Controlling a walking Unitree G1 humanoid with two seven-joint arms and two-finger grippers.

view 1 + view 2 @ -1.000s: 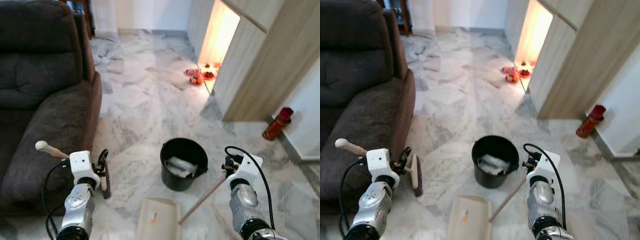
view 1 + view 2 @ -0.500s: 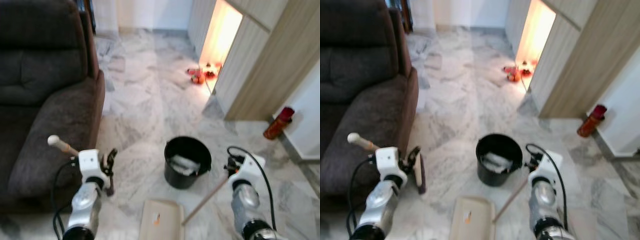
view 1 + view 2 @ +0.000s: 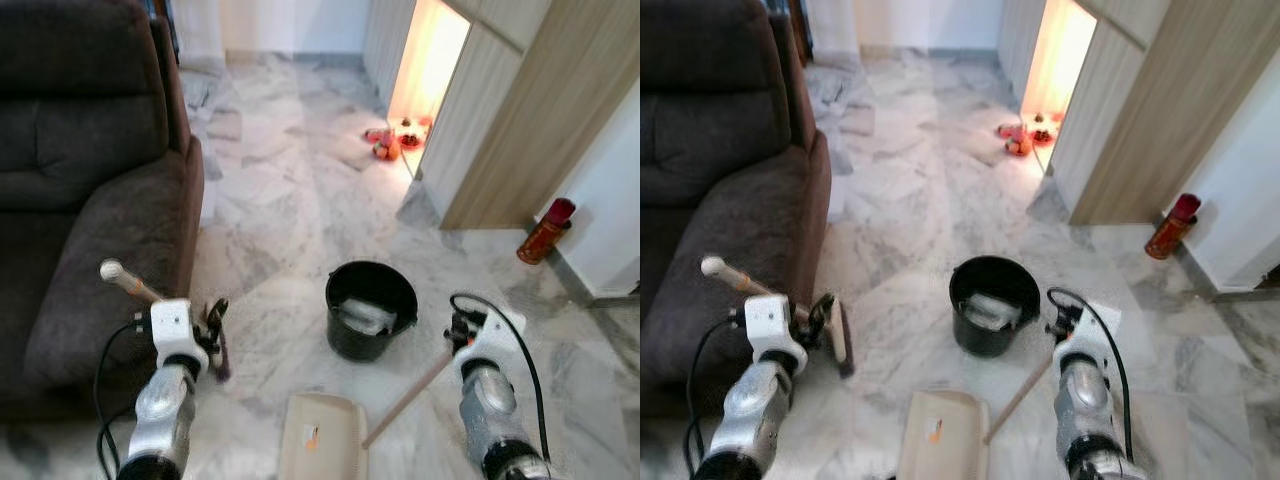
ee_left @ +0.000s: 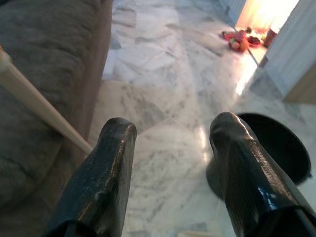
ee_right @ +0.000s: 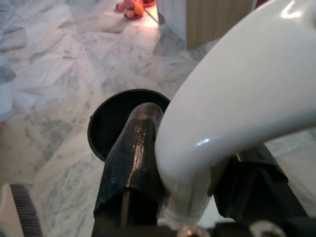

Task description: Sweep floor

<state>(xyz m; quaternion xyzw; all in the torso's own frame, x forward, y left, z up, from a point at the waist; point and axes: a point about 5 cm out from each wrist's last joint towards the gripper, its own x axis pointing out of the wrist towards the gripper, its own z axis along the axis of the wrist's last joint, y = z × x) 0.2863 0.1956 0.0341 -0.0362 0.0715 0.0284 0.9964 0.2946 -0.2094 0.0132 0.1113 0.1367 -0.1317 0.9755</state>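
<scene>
A short broom with a wooden handle point(image 3: 125, 281) and a dark brush head point(image 3: 219, 356) stands against the sofa's front corner. My left gripper point(image 3: 213, 315) is right at it. In the left wrist view its fingers point(image 4: 106, 168) stand open with bare floor between them, and the handle point(image 4: 44, 111) runs past the outside of one finger. A beige dustpan point(image 3: 322, 448) lies on the floor near me, holding a small orange scrap point(image 3: 310, 436). Its wooden stick point(image 3: 410, 397) rises to my right gripper point(image 3: 460, 334), which is shut on the white grip point(image 5: 237, 89).
A black bucket point(image 3: 371, 308) with crumpled white material inside stands just beyond the dustpan. The dark sofa point(image 3: 90, 190) lines the left side. A wooden cabinet point(image 3: 500, 130) with a lit alcove and red items point(image 3: 385, 146) is at the right, and a red bottle point(image 3: 545, 229) stands past it.
The whole view has shifted slightly as the camera moved. Both arms, the broom, the dustpan and the bucket have shifted a little relative to each other.
</scene>
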